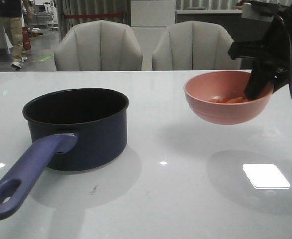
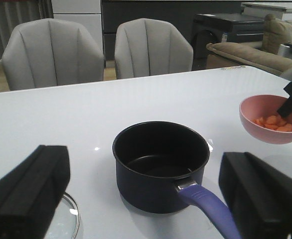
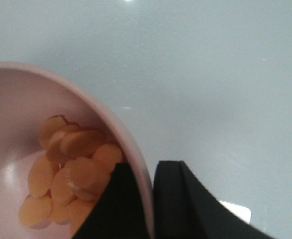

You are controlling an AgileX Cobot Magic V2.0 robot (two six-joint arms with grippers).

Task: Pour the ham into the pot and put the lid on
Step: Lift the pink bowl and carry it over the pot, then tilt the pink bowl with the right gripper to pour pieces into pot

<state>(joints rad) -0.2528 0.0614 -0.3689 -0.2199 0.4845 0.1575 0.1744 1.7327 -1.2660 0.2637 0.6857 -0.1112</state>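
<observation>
My right fingers (image 1: pixel 258 89) are pinched shut on the rim of the pink bowl (image 1: pixel 225 102), one finger inside the wall and one outside, as the right wrist view shows (image 3: pixel 136 199). I hold the bowl lifted clear of the white counter (image 1: pixel 186 199), over its right half, with its shadow lying on the surface below. The ham (image 3: pixel 66 174) sits in the bottom of the bowl as a small heap of flat orange-yellow slices, piled toward the side I grip; it also shows as an orange patch in the front view (image 1: pixel 228 99) and in the left wrist view (image 2: pixel 274 123).

The pot (image 1: pixel 78 124) stands upright on the left half of the counter, well apart from the bowl, its black inside bare. Its long purple-blue handle (image 1: pixel 26 177) points toward the near left corner, the oval hole near its tip.

My left fingers (image 2: pixel 151 194) are spread wide and hold nothing; the pot shows between them in the left wrist view. The lid (image 2: pixel 69 219) lies flat on the counter by the left edge, near the pot on its left, only part of its steel rim and glass in view.
</observation>
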